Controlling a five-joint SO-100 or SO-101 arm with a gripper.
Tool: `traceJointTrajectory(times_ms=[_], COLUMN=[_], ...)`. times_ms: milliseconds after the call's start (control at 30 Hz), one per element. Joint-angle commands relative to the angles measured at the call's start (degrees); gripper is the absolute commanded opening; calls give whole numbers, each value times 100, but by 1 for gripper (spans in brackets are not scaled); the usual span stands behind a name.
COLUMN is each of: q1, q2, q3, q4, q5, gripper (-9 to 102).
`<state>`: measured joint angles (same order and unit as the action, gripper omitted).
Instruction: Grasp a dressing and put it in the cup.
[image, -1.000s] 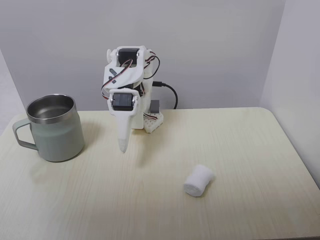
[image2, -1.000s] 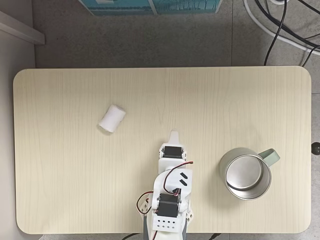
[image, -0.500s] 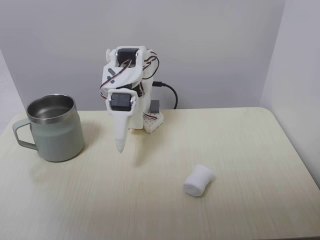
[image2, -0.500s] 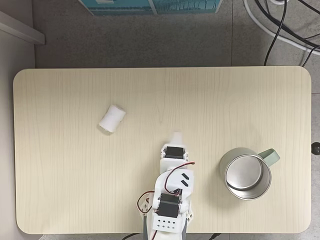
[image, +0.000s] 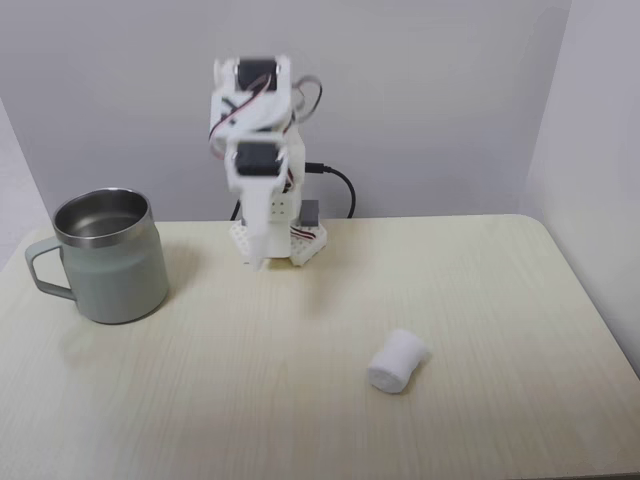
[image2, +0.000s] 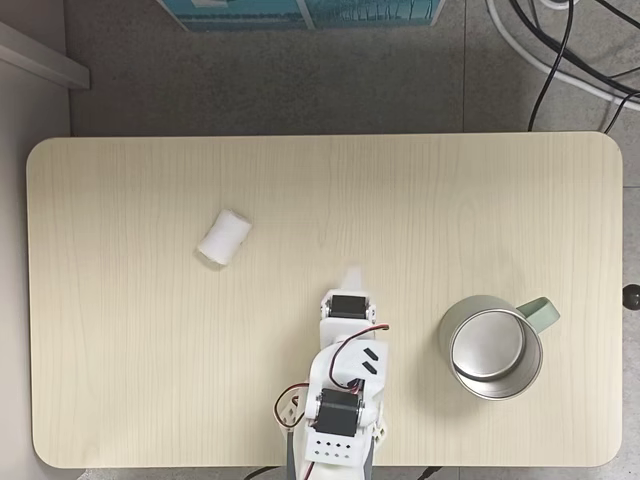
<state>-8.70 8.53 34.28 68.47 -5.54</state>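
Nearest the camera in a fixed view lies the small, soft white cylindrical roll of dressing (image: 398, 361), on its side on the pale wooden table (image: 500, 300), right of centre and untouched; in the downward-looking fixed view the same roll (image2: 224, 237) sits left of centre, well apart from the arm. Farther back and to the left stands the squat grey-green metal cup (image: 105, 256), upright, its steel interior empty and its squared handle turned to the left edge. Farthest, against the grey wall, I see the white plastic arm with its two-finger gripper (image: 260, 262) hanging point-down above the table just in front of its base; the fingers look pressed together and hold nothing, though motion blur softens them. From above, the gripper (image2: 350, 274) is a faint smear just beyond the wrist motor.

I judge the step in hand to be the approach, with no grasp begun. The next move calls for me to swing toward the roll, spread the fingers and descend so that they straddle its short axis.
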Motion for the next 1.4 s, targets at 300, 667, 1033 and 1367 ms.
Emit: traceJointTrajectory(times_ms=[300, 667, 1033, 1367], q1=[-1731, -2593, -2962, -2962], q2=[5563, 8701, 9439, 9123], q3=[4148, 4236, 4307, 4140], q4=[1187, -70, -492, -519], q5=[-729, -686, -589, -659], gripper=[21, 25, 22, 0])
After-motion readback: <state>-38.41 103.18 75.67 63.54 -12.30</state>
